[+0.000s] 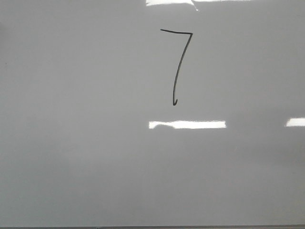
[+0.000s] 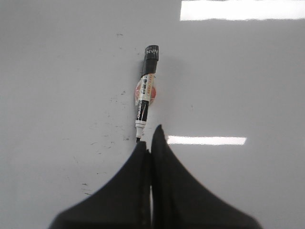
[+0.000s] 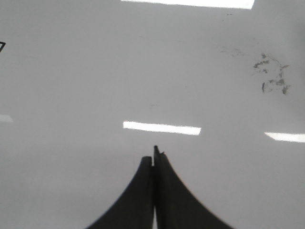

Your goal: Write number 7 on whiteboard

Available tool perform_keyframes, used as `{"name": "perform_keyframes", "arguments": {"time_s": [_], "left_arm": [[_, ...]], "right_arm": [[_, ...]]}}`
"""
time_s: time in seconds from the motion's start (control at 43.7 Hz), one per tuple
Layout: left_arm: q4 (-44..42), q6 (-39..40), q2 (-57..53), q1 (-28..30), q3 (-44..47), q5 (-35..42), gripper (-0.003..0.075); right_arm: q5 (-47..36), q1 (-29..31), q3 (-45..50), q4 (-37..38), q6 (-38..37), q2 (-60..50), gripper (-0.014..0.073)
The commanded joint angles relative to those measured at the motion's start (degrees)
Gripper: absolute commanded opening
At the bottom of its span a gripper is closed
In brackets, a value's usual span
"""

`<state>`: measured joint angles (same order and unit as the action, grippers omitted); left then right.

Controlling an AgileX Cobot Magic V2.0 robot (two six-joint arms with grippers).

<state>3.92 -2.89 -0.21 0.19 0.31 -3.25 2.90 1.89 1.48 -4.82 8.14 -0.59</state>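
The number 7 [image 1: 180, 63] is drawn in thin black line on the whiteboard [image 1: 86, 143], upper middle of the front view, with a small hook at its foot. Neither gripper shows in that view. In the left wrist view a black marker [image 2: 145, 95] with a white and orange label lies flat on the board. Its uncapped tip points at my left gripper [image 2: 150, 140], which is shut with nothing between its fingers. My right gripper [image 3: 153, 155] is shut too and holds nothing, over bare board. A corner of black line [image 3: 2, 46] shows at the edge of the right wrist view.
Bright rectangular light reflections [image 1: 187, 124] lie across the board. Faint ink smudges [image 3: 272, 77] mark the board beyond the right gripper, and small specks [image 2: 102, 143] lie beside the marker. The board's thin dark bottom edge [image 1: 152, 227] runs along the front.
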Motion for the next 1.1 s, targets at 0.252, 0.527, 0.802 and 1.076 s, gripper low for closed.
{"name": "perform_keyframes", "arguments": {"time_s": [0.252, 0.527, 0.802, 1.076], "left_arm": [[0.51, -0.07, -1.0, -0.4, 0.27, 4.66, -0.002], [0.51, -0.07, -1.0, -0.4, 0.27, 4.66, -0.002], [0.51, -0.07, -1.0, -0.4, 0.27, 4.66, -0.002], [0.51, -0.07, -1.0, -0.4, 0.27, 4.66, -0.002]], "right_arm": [[-8.2, 0.41, -0.19, 2.03, -6.6, -1.08, -0.0069], [-8.53, 0.41, -0.19, 5.49, -11.18, -1.08, -0.0069], [-8.53, -1.06, -0.19, 5.49, -10.64, -1.13, -0.0069], [-8.53, -1.39, -0.19, 5.49, -10.64, -1.13, -0.0069]]}}
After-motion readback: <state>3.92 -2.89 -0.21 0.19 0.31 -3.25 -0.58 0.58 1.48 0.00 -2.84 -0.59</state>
